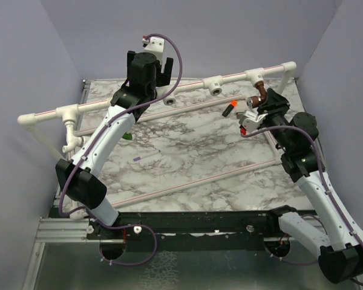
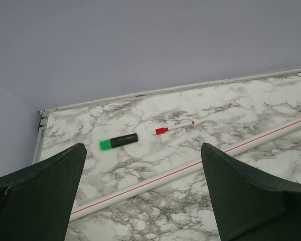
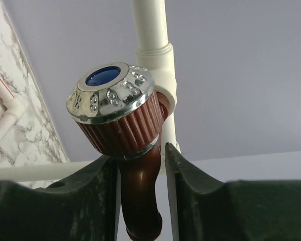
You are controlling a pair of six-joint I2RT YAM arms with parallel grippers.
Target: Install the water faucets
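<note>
Bench [image 1: 187,145]: carries the white pipe frame [image 1: 187,87].

Left claw [image 2: 144,150]: jaws wide apart, empty, held above the bench.

Right claw [image 3: 140,160]: fingers closed on the spout of the brown faucet [image 3: 115,120]. The faucet sits at the tee [image 3: 158,60], just beyond the fingertips.

Long axis: along the fingers, with the knob past the tips, the spout end toward the palm and the thread toward the tee.

Step in hand, as judged: threading this faucet in.

Next move: turn about the thread axis, square to the port. Thread depth cannot be told.
</note>
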